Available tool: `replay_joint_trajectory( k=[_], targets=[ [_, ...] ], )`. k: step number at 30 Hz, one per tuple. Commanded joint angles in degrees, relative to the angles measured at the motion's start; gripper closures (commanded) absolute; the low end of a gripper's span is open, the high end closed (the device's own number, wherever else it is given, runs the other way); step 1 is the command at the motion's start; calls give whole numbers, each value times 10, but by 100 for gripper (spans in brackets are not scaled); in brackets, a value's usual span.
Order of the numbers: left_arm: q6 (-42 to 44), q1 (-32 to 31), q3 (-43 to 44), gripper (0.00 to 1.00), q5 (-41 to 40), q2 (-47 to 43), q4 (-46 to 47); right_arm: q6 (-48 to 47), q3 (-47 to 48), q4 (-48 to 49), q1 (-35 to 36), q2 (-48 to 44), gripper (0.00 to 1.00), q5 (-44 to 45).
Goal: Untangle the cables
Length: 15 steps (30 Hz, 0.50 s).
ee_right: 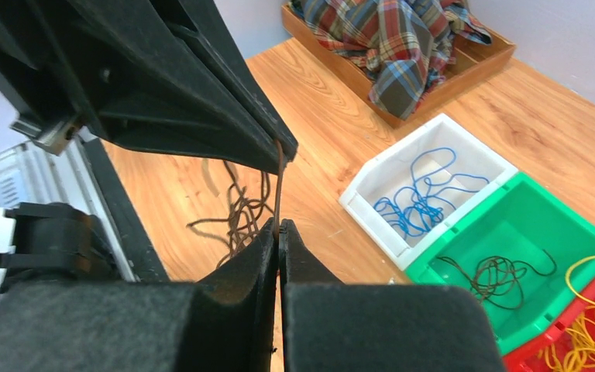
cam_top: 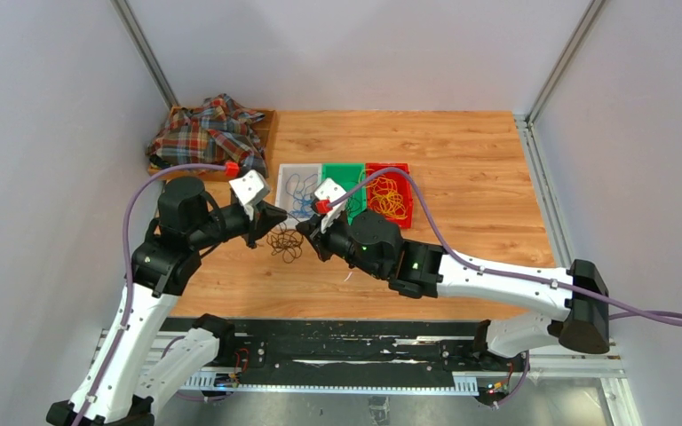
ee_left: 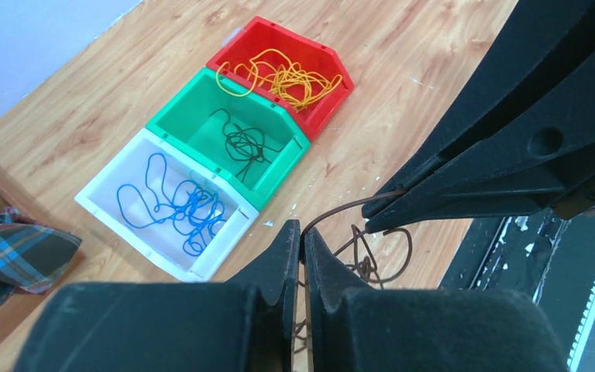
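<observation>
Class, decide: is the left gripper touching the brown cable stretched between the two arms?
Touching. The left wrist view shows the left gripper shut on the brown cable, with the strand emerging from between its fingertips.

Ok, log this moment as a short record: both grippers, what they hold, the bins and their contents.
left gripper: shut on the brown strand
right gripper: shut on the same strand, tips close to the left's
brown tangle: below the grippers
white bin: blue cables
green bin: black cables
red bin: yellow cables
plaid cloth: in the wooden tray
</observation>
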Motion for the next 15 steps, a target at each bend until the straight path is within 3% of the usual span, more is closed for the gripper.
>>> replay_joint_trajectory(
  k=[1,7,11,15],
  targets=[
    [-4,-1,-4,93,-36,-6,24,-33,19,-17,15,7,99,46],
    [-35,-1,0,97,-56,-19,50,-59,13,1,27,17,98,128],
    [-88,-1,13,99,10,-9,42,-65,-6,83,27,29,75,172],
    [-118,-1,29,99,94,11,22,-67,-3,145,27,50,60,167]
  ],
)
